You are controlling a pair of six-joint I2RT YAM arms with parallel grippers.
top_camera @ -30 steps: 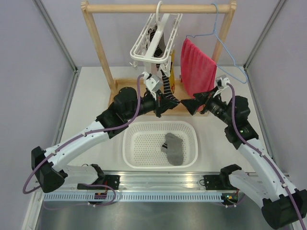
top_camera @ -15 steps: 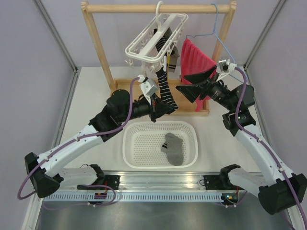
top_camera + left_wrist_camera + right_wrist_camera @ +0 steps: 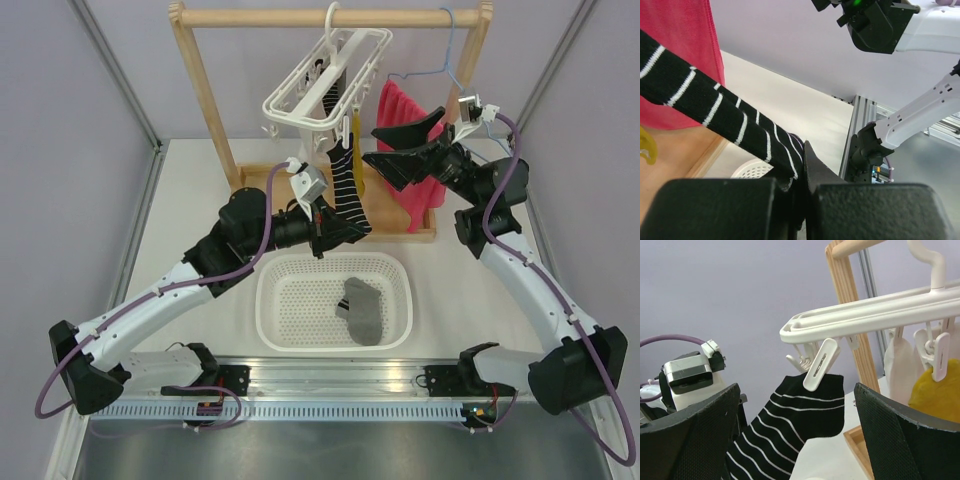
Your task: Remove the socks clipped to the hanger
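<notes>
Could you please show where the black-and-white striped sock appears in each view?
Top external: centre, the striped sock hangs below the hanger.
Left wrist: sock runs diagonally from upper left into the left pincer.
Right wrist: sock lower centre, clipped to the hanger.
Shared landmark: the hanger (not in left wrist).

The black-and-white striped fabric sock (image 3: 715, 106) runs off the upper left; its lower end vanishes inside the left tool (image 3: 799, 172).
</notes>
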